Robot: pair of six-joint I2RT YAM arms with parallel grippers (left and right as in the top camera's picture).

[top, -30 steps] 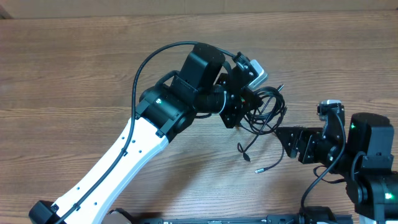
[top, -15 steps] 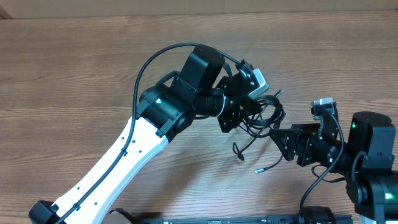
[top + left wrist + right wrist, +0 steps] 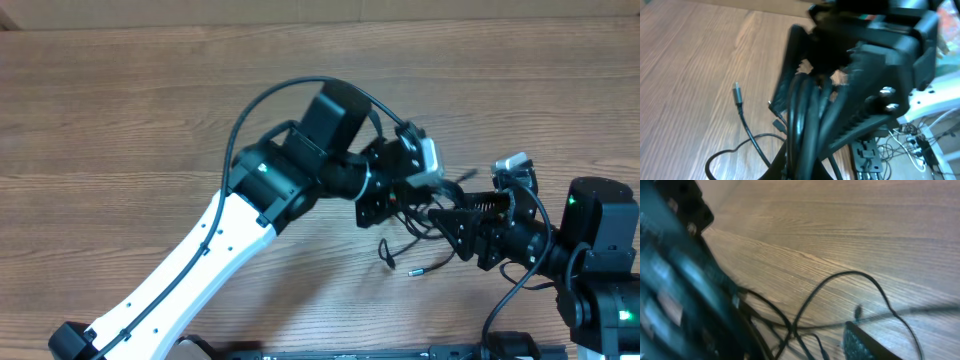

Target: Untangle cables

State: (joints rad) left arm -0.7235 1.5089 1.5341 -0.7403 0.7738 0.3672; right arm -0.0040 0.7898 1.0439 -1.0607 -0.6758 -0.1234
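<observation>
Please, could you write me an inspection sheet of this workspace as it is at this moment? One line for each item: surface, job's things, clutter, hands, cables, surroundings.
Surface: wooden table, brown grain.
Job's things: thin black cables in one tangled bundle between the two hands; a silver-tipped plug hangs from the bundle above the wood.
Clutter: nothing seen.
Hands: left hand and right hand meet at the bundle; the left is shut, the right partly open.
Cables: a thick black arm wire arches over the left arm, apart from the bundle.
Surroundings: beige strip beyond the table's far edge; loose wires past the table in the left wrist view.
</observation>
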